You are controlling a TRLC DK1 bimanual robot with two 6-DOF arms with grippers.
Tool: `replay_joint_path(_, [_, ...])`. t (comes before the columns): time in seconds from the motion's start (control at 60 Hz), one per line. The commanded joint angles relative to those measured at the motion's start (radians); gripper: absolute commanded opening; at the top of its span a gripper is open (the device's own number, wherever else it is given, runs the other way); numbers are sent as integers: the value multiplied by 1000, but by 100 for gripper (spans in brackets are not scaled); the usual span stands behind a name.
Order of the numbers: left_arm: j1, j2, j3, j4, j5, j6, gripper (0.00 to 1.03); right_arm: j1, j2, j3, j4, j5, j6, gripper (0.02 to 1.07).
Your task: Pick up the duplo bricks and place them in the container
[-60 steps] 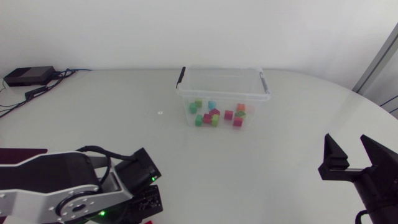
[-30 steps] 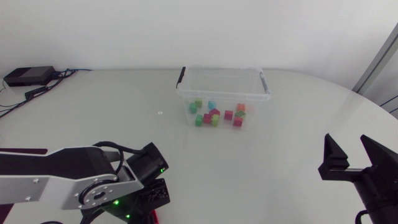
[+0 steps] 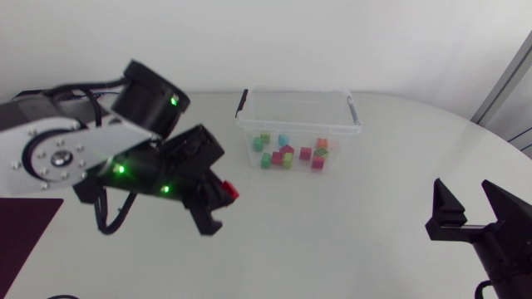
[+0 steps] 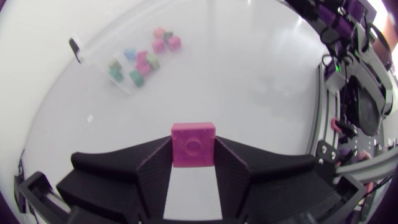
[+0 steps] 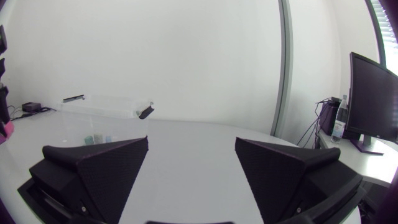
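A clear plastic container (image 3: 298, 127) stands at the back middle of the table with several coloured duplo bricks (image 3: 287, 154) inside. My left gripper (image 3: 223, 198) hangs above the table to the container's front left, shut on a pink-red brick (image 3: 230, 192). In the left wrist view that brick (image 4: 193, 144) sits clamped between both fingers, and the container (image 4: 93, 53) lies ahead, below the gripper. My right gripper (image 3: 470, 209) rests at the front right of the table, open and holding nothing. The right wrist view shows its fingers (image 5: 99, 163) wide apart, with the container (image 5: 106, 102) far ahead.
A black box with cables (image 3: 37, 101) lies at the back left corner. A dark mat (image 3: 25, 224) sits at the left edge. Open tabletop stretches between the two grippers and in front of the container.
My left gripper has closed on the pink-red brick at the table's front edge and risen with it, swinging back toward the container. The right arm has not moved.
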Motion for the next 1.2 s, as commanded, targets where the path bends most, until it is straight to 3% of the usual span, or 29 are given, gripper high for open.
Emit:
replay_joint_path(0.0, [33, 73, 106, 48, 11, -14, 6, 8, -4, -25, 0, -8, 19, 103])
replay_joint_path(0.367, [137, 358, 336, 361, 16, -166, 6, 8, -6, -25, 0, -10, 19, 103])
replay_joint_path(0.867, [128, 594, 528, 537, -86, -189, 11, 8, -6, -25, 0, -8, 19, 103])
replay_joint_path(0.95, [131, 625, 552, 542, -90, -189, 21, 8, -6, -25, 0, -10, 19, 103])
replay_joint_path(1.05, [137, 672, 586, 542, -95, -186, 67, 8, -6, -25, 0, -8, 19, 103])
replay_joint_path(1.1, [139, 683, 594, 542, -101, -186, 84, 6, -6, -25, 0, -10, 19, 103])
replay_joint_path(1.183, [142, 683, 594, 542, -113, -186, 99, 8, -6, -25, 0, -8, 19, 103])
